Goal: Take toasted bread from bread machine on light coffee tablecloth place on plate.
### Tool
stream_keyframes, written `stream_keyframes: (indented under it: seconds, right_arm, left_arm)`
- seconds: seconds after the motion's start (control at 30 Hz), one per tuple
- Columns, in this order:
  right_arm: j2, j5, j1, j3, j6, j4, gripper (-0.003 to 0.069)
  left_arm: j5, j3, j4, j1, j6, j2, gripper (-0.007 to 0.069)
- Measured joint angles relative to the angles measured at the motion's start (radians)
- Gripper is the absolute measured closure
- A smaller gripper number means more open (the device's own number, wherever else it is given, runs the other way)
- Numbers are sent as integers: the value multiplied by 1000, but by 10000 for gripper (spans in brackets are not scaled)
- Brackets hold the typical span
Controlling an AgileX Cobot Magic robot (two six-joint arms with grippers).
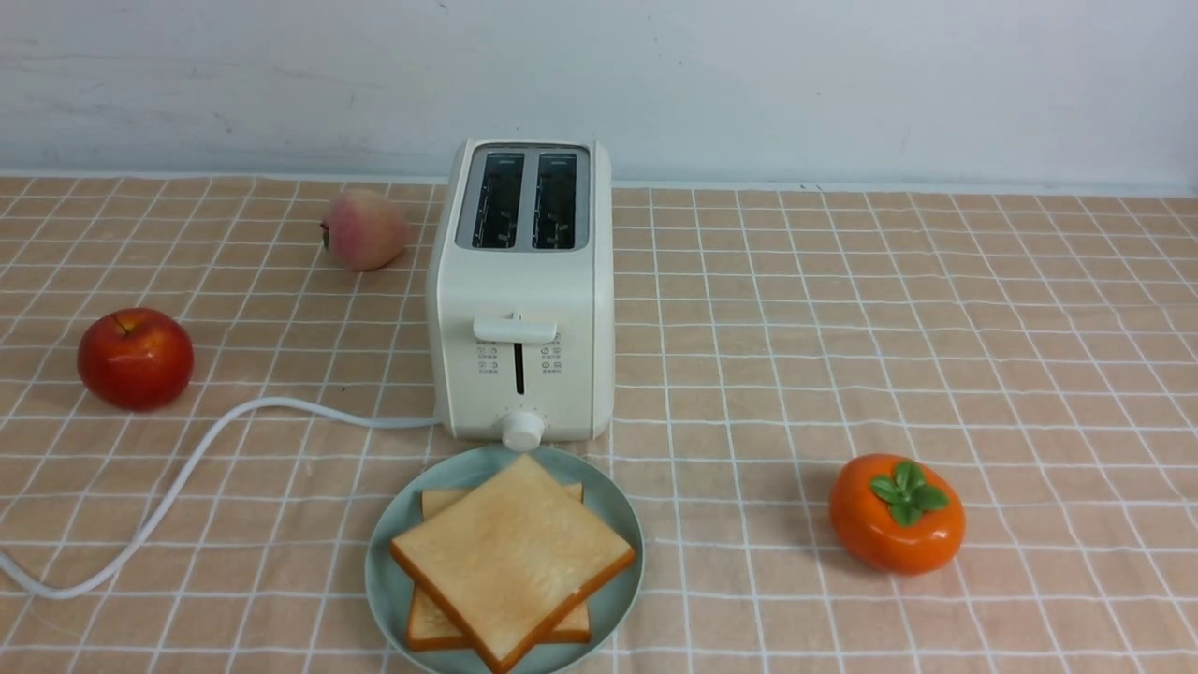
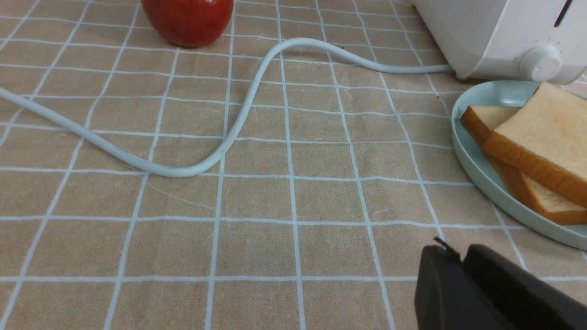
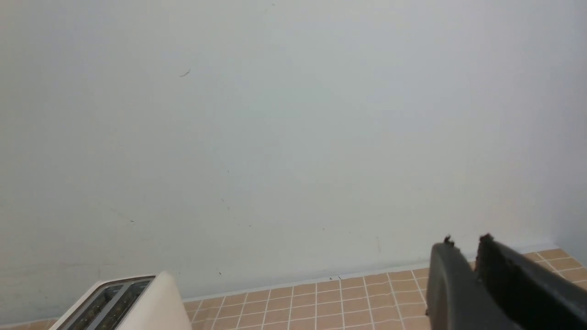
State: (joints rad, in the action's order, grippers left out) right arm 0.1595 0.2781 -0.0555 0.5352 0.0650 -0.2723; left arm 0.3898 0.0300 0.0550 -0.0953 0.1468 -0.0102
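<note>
Front view: 2 toasted bread slices (image 1: pixel 512 552) stacked on plate (image 1: pixel 613 501), bread machine (image 1: pixel 521 295) slots empty; left gripper closed, right gripper partly open, both holding nothing.

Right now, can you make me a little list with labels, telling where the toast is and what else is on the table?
toast: two slices, stacked crookedly on the plate
toaster: behind the plate, both slots empty, lever up
cord: runs from the toaster toward the robot's left
fruit: red apple and peach to the left, orange persimmon to the right
tablecloth: tan with white squares
left gripper: shut, holding nothing, low near the plate
right gripper: partly open, holding nothing, raised
</note>
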Motion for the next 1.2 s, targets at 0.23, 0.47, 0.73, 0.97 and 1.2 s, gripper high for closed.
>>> stream_keyframes:
  seconds: [0.23, 0.47, 0.73, 0.97, 1.2]
  right_arm:
    - [0, 0, 0, 0, 0, 13, 563]
    - [0, 61, 0, -16, 0, 112, 553]
    - [-48, 71, 42, -249, -34, 248, 543]
    - [-164, 89, 70, -536, -56, 272, 537]
    - [-169, 111, 70, -549, -94, 288, 529]
  left_arm:
    - [0, 0, 1, 0, 0, 0, 559]
    - [0, 0, 1, 0, 0, 0, 554]
    - [0, 0, 1, 0, -1, 0, 546]
    - [0, 0, 1, 0, -2, 0, 537]
    - [0, 0, 2, 0, -2, 0, 533]
